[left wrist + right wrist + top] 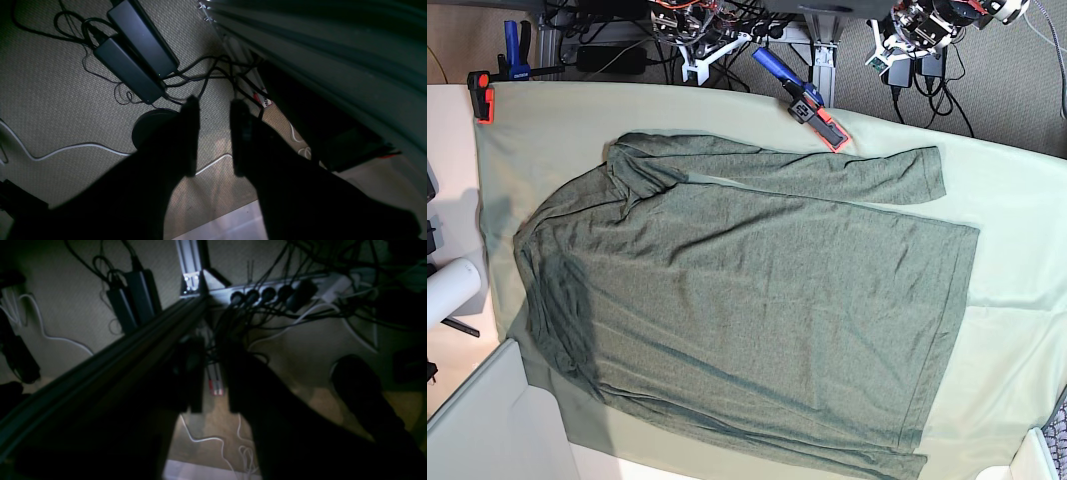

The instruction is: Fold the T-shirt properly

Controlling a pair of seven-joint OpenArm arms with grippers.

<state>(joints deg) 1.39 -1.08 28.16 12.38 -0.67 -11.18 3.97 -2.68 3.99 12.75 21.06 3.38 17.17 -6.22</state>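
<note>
Both hands hang off the back of the desk, pointed down at the floor, and neither one has anything in it. Seen from its own wrist, the left hand [215, 136] has its two dark fingers parted with a clear strip of carpet between them: released, holding nothing, touching nothing. Beyond it on the carpet lie two black power bricks [136, 65] and a tangle of cables. The right hand [211, 376] also shows a gap between its fingers, narrower than the left's, with floor visible through it; it too is empty. A metal rail [100, 363] runs just beside it, and a power strip [267, 293] sits farther off.

From above, the shirt [747, 300] lies spread flat on the pale cloth [1017, 240] covering the desk, one long sleeve stretched along the far edge, the collar toward the far left corner. A blue clamp [799, 95] pins the cloth at the far edge. No fold has been made that I can see, so by my reckoning the whole job is still ahead.
</note>
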